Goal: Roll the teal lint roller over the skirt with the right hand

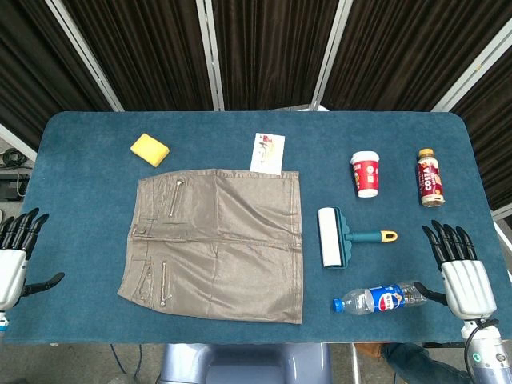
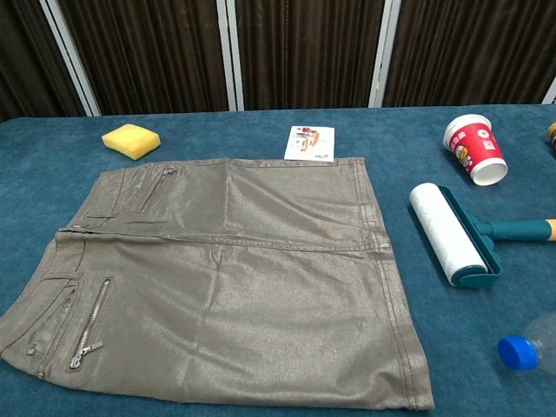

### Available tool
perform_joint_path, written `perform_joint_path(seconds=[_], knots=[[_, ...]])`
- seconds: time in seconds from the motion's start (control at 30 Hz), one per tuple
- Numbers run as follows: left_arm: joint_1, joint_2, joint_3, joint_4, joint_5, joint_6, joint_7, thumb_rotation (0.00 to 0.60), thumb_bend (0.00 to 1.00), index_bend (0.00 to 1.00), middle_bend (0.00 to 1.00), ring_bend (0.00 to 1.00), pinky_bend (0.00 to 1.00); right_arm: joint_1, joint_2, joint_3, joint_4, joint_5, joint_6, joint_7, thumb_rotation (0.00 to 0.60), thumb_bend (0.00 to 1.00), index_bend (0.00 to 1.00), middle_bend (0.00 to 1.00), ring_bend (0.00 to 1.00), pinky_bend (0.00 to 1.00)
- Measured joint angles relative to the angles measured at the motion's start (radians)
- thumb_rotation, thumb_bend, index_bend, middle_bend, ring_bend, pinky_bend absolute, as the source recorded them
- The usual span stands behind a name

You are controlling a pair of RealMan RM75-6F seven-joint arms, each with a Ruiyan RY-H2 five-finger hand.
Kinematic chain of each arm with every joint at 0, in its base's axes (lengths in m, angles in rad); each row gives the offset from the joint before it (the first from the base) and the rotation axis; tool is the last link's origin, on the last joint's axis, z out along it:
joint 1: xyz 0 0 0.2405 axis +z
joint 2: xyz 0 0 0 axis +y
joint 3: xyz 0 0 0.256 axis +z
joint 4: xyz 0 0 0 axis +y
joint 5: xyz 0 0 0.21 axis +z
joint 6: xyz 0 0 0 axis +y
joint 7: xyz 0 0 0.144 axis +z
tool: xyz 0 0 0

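The right hand [image 1: 462, 272] hovers above the surface [image 1: 80, 144] edge, fingers straight and apart, holding nothing; it seems just clear of the water bottle [image 1: 380, 298]. The teal lint roller [image 1: 344, 238] lies untouched beside the skirt [image 1: 220, 240]. The left hand [image 1: 16, 256] likewise hovers spread, empty.

The head view looks steeply down from above the near edge of the table [image 1: 80, 132], facing the dark curtain [image 1: 264, 48] behind, and takes in the whole tabletop. The chest view sits lower and nearer, looking across at a shallower angle. Both share the skirt [image 1: 216, 244], the sponge [image 1: 150, 149], the card [image 1: 268, 152], the lint roller [image 1: 336, 238] and the red cup [image 1: 366, 174].
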Motion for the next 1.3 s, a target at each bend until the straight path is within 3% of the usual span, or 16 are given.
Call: perform_joint_path(seconds=[0.2,0.4,0.5,0.6,0.73,0.93,1.3], knots=[[0.004,0.003,-0.002,-0.003,0.001,0.007,-0.004,0.600,0.00,0.00,0.00,0.00,0.00,-0.003,-0.007,0.007,0.015,-0.007,-0.010,0.006,0.600,0.00,0.00,0.00,0.00,0.00],[0.002,-0.005,-0.003,0.000,0.001,0.005,0.007,0.600,0.00,0.00,0.00,0.00,0.00,0.040,-0.015,0.024,0.038,0.009,-0.106,0.029,0.600,0.00,0.00,0.00,0.00,0.00],[-0.003,-0.014,-0.007,0.005,-0.005,-0.001,0.022,0.600,0.00,0.00,0.00,0.00,0.00,0.085,-0.027,0.041,0.064,0.033,-0.196,0.028,0.600,0.10,0.00,0.00,0.00,0.00],[-0.008,-0.025,-0.013,0.011,-0.022,-0.011,0.039,0.600,0.00,0.00,0.00,0.00,0.00,0.142,-0.054,0.062,0.111,0.065,-0.302,0.025,0.600,0.21,0.00,0.00,0.00,0.00],[-0.014,-0.038,-0.021,0.017,-0.048,-0.028,0.068,0.600,0.00,0.00,0.00,0.00,0.00,0.213,-0.122,0.084,0.220,0.100,-0.420,0.022,0.600,0.28,0.00,0.00,0.00,0.00],[-0.020,-0.056,-0.026,0.028,-0.076,-0.043,0.104,0.600,0.00,0.00,0.00,0.00,0.00,0.290,-0.231,0.092,0.361,0.127,-0.546,0.017,0.600,0.29,0.01,0.00,0.00,0.00],[-0.028,-0.074,-0.034,0.045,-0.104,-0.061,0.122,0.600,0.00,0.00,0.00,0.00,0.00,0.348,-0.353,0.075,0.539,0.117,-0.610,0.014,0.600,0.29,0.04,0.00,0.00,0.00]])
